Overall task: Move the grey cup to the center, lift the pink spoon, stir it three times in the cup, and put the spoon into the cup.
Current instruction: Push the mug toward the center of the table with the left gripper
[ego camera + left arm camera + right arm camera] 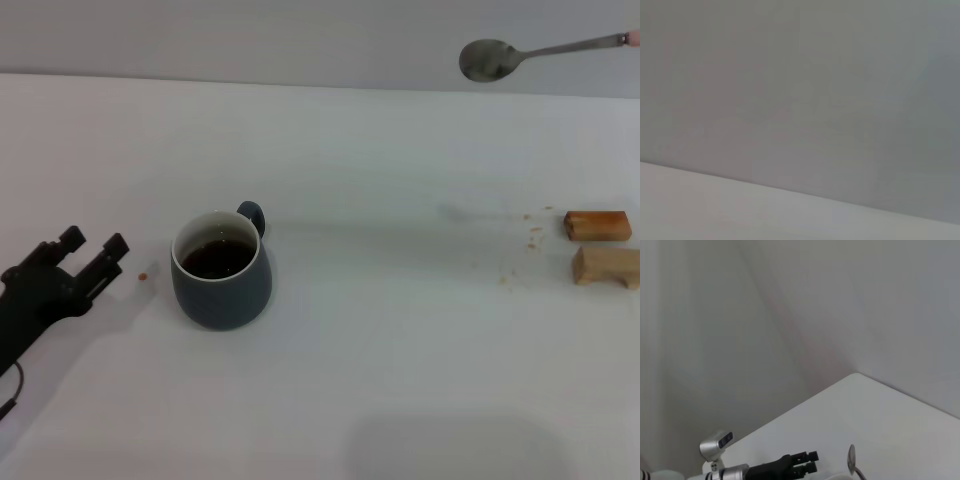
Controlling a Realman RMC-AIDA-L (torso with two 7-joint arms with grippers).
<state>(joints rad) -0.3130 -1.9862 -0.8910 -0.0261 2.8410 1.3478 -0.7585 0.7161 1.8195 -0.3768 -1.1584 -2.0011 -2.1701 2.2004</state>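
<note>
Looks like a robot test lab: bare white table (400,380), plain grey wall (250,35) (no furnishings).

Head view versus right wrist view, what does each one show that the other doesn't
Only the head view shows the grey cup standing on the white table with dark liquid inside, plus two tan wooden blocks near the table's right edge and a few crumbs beside them.

Only the right wrist view shows the left arm's silver wrist section behind its gripper, and more of the bare wall.

Both show the left gripper open and empty to the left of the cup, and the pink spoon held up in the air, its silver bowl visible.
</note>
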